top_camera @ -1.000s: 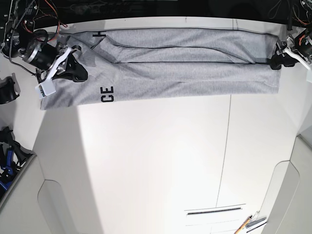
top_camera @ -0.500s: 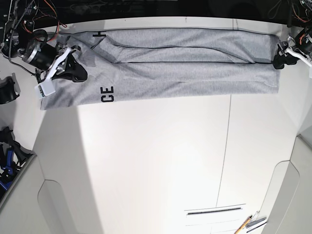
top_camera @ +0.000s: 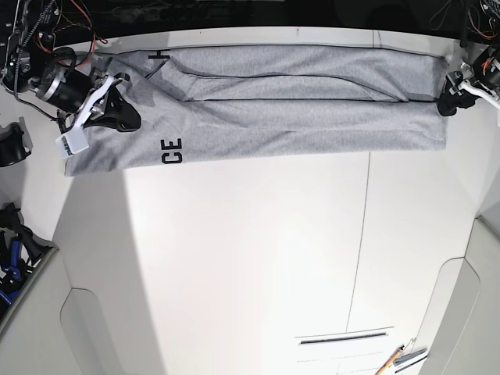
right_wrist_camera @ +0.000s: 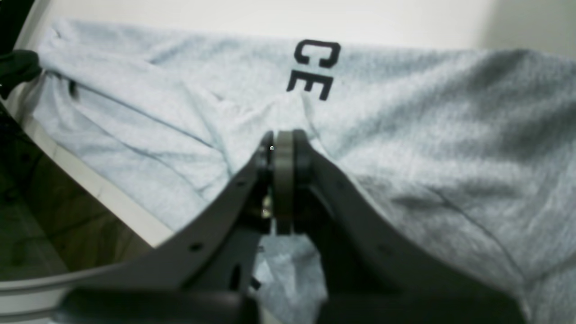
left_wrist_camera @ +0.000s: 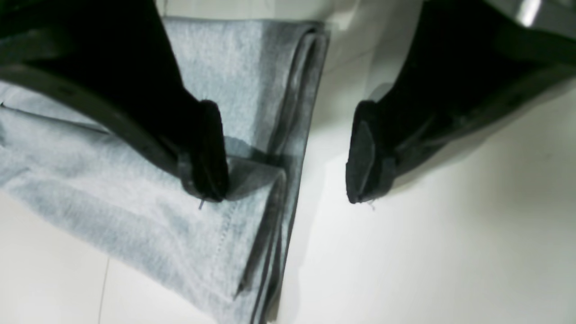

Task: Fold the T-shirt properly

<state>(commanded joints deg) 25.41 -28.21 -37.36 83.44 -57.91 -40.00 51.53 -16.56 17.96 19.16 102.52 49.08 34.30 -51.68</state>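
Note:
The heather-grey T-shirt [top_camera: 297, 117] lies folded into a long band across the far side of the white table [top_camera: 250, 258], with the black letters "CE" [top_camera: 172, 151] near its left end. My right gripper [top_camera: 129, 116] is at the shirt's left end. In the right wrist view, it [right_wrist_camera: 283, 144] is shut, with puckered T-shirt cloth [right_wrist_camera: 405, 112] at its tip. My left gripper [top_camera: 448, 96] is at the shirt's right end. In the left wrist view, it [left_wrist_camera: 283, 175] is open: one finger [left_wrist_camera: 204, 153] rests on the T-shirt [left_wrist_camera: 135, 211] and the other is over bare table.
A table seam [top_camera: 361, 234] runs front to back. A pencil and small items [top_camera: 402, 358] lie at the front right edge. Black gear [top_camera: 12, 144] and blue parts [top_camera: 8, 258] sit off the table's left side. The dark far edge lies just behind the shirt.
My left gripper has drawn back a little to the right, still at the shirt's right edge, and that edge now lies straighter. The right gripper has not moved.

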